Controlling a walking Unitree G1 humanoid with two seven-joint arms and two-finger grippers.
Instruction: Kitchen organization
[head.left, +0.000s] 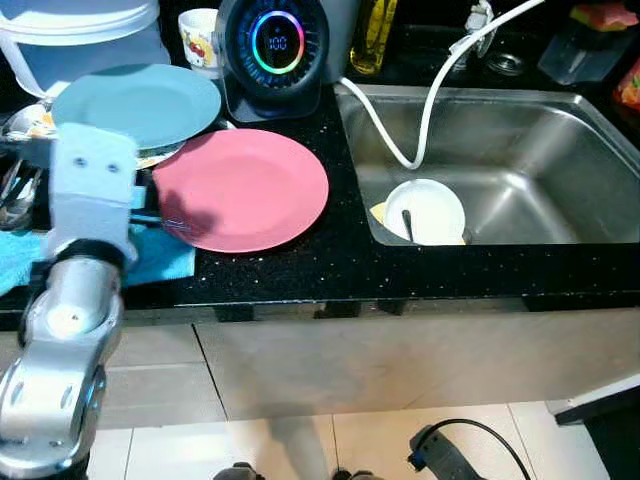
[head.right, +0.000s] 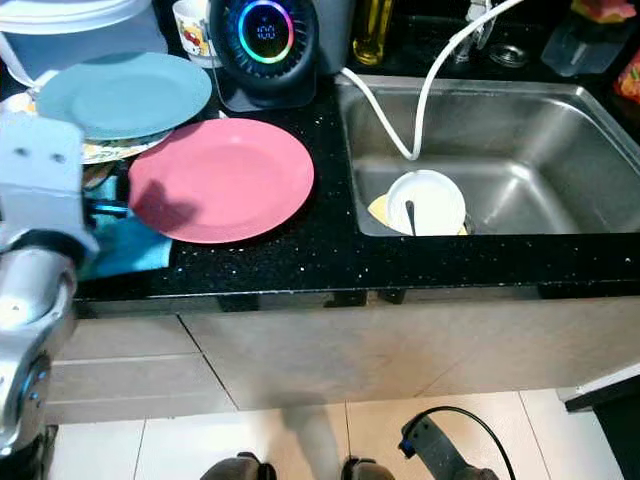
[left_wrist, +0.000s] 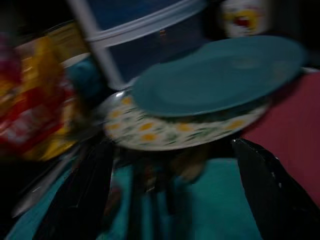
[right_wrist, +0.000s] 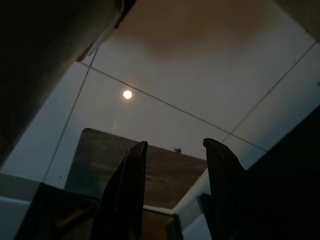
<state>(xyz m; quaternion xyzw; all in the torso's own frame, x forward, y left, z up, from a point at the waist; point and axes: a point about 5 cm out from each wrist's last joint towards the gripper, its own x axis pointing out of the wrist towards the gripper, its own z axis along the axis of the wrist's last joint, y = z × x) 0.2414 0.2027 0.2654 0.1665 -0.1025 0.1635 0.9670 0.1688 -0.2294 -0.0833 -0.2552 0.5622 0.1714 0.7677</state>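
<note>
Teal plate (head.left: 137, 102) sits stacked on floral plate (left_wrist: 175, 131) at worktop (head.left: 330, 262) left, overlapping pink plate (head.left: 243, 188). Left tool (left_wrist: 170, 200) spread wide, low before the stack. Risk: fingers catching the floral rim, tipping the teal plate. Right tool (right_wrist: 172, 195) idle, apart.

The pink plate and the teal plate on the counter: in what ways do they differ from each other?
The pink plate lies flat on the black counter; the teal plate rests on top of a flower-patterned plate, so it sits higher. The pink plate is nearer the sink; the teal plate is farther back and to the left. They differ in colour. Both are round, plain and look empty.
</note>
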